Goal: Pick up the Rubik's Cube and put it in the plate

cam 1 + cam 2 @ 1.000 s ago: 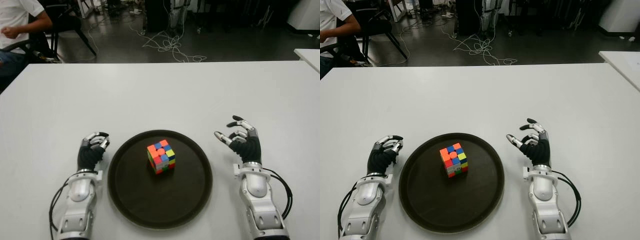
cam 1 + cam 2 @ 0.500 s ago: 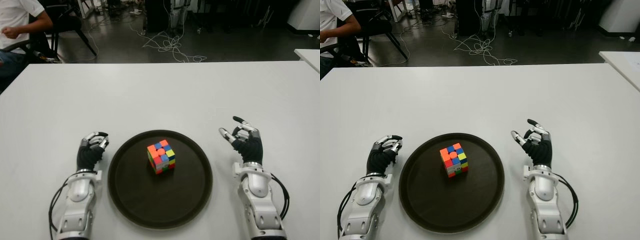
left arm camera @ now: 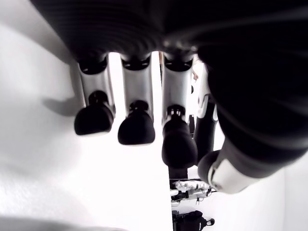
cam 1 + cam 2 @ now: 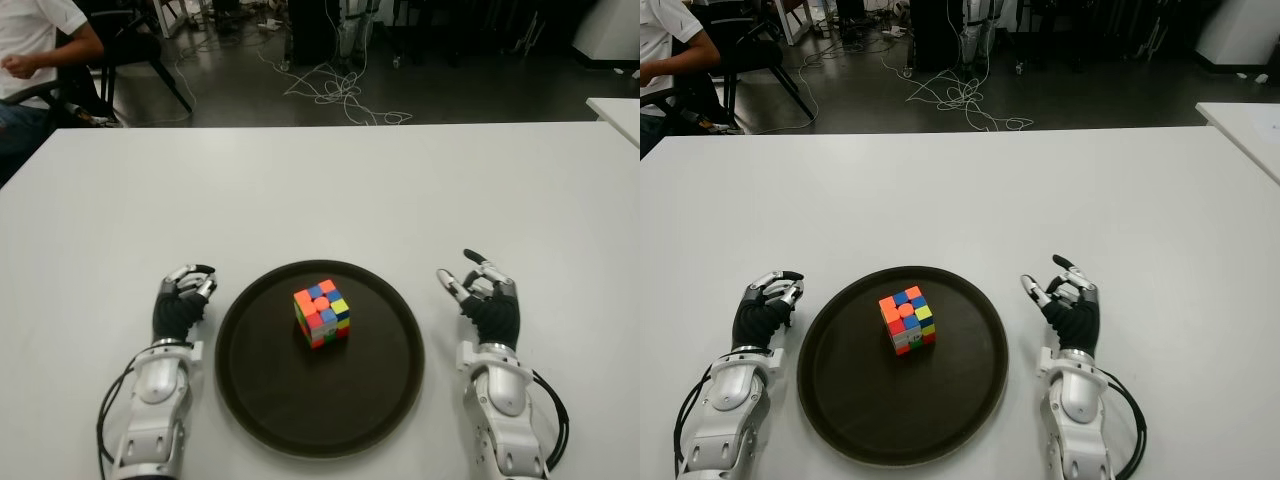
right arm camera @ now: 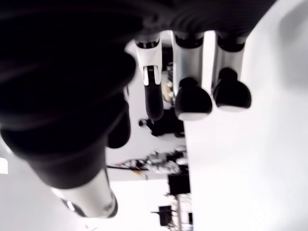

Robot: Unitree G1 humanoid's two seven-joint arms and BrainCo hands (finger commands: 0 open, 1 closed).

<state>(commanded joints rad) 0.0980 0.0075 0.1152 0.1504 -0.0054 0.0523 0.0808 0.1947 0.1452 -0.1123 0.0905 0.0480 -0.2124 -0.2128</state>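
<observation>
The Rubik's Cube [image 4: 322, 315] sits upright near the middle of the round dark plate [image 4: 375, 395], touched by neither hand. My right hand [image 4: 483, 296] shows just right of the plate, above the white table, fingers loosely bent and holding nothing; its wrist view shows the fingertips [image 5: 193, 99] hanging free. My left hand [image 4: 183, 298] is idle beside the plate's left rim, fingers [image 3: 137, 126] relaxed and holding nothing.
The white table [image 4: 320, 185] stretches far ahead of the plate. A seated person [image 4: 35, 45] and a chair are beyond its far left corner. Cables [image 4: 335, 85] lie on the floor behind. Another white table's corner [image 4: 618, 110] shows at the right.
My right hand has drawn back toward me and its spread fingers have come closer together. The cube, the plate and my left hand have not moved.
</observation>
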